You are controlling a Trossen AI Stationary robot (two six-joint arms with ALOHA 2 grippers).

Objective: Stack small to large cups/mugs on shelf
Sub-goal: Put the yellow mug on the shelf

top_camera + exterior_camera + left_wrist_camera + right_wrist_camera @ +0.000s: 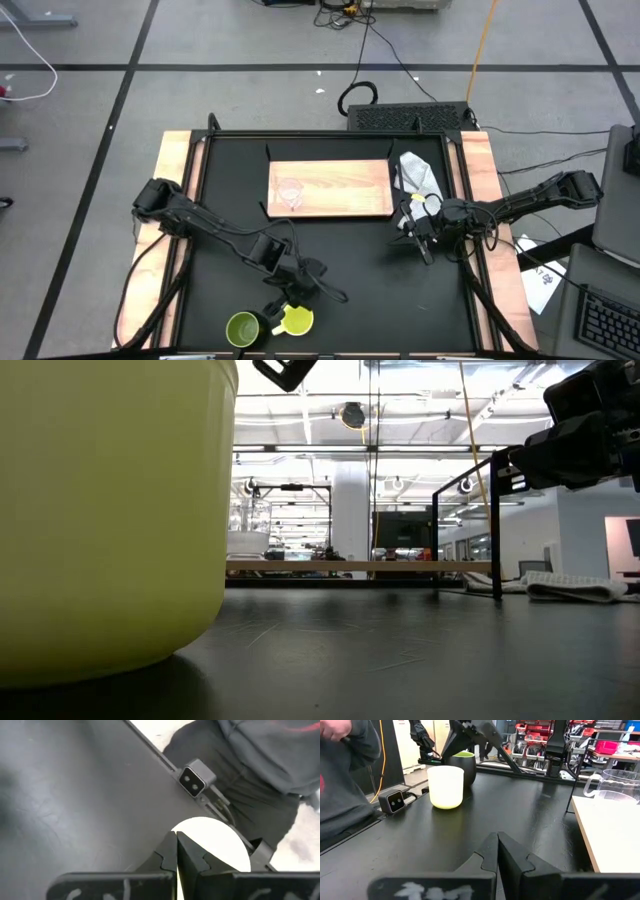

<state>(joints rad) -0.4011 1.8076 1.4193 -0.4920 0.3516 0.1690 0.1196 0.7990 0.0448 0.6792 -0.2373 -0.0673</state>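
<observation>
The yellow mug stands upright on its base near the table's near edge, and it fills the left of the low view. The olive-green mug stands just to its left, also seen in the right wrist view. The clear glass cup stands on the left part of the wooden shelf board. My left gripper hovers shut just above the yellow mug's far side, clear of it. My right gripper hangs shut over the table by the board's right near corner.
A white cloth lies at the board's right end. A small grey camera box sits at the table's near edge, and a person in dark clothing stands just beyond it. Bare black tabletop lies between the mugs and the board.
</observation>
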